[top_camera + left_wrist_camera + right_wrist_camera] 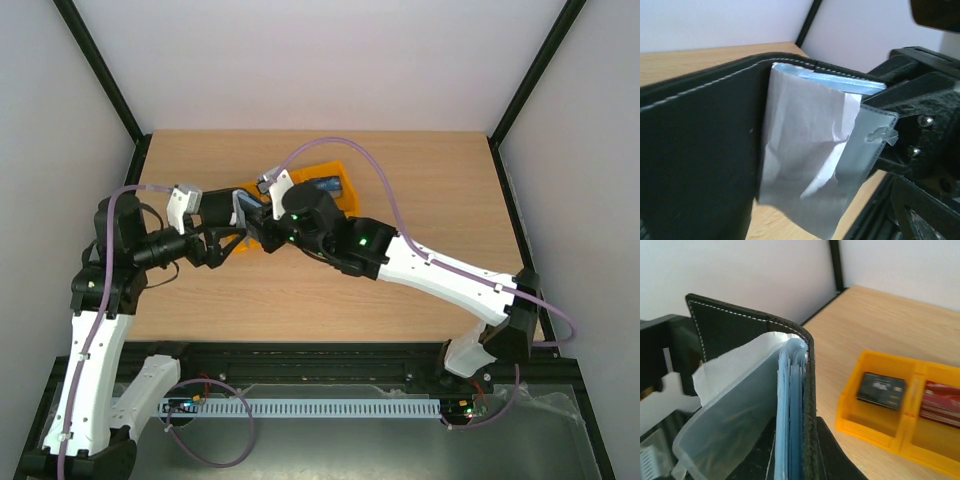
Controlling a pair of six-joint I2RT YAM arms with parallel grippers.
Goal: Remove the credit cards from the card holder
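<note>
Black, stitched and leather-like, the bifold card holder (740, 322) is hanging open and upright over the left part of the table, and we are holding it up with our right arm. Our right gripper (262, 228) is reaching in from the right. As far as we are reading the left wrist view, it is pinching the free edge of the pocket stack. Our left gripper (225, 245) is sitting at the cover's left side, and its jaws are spread wide.

The cover is looking stiff and matt, with pale thread running round its rounded corner. Inside it, a fan of thin, blue-grey clear plastic sleeves (790, 405) is hanging limp and glossy, and a creased white paper insert (805, 130) is filling the front one. We are seeing no coloured card in the sleeves that are showing; the deeper ones are hiding their contents.

Farther off to the right, on the light wood-grain table (865, 315), a yellow hard-plastic divided bin (875, 432) is holding more than two cards. A dark grey, flat, rectangular credit card (881, 389) is lying in its left compartment and a red credit card (941, 401) in the next.

We are therefore judging the task well along, with more than two cards lying out of the holder. What is remaining is checking the hidden sleeves, and whether any card is sitting in them we cannot tell.
</note>
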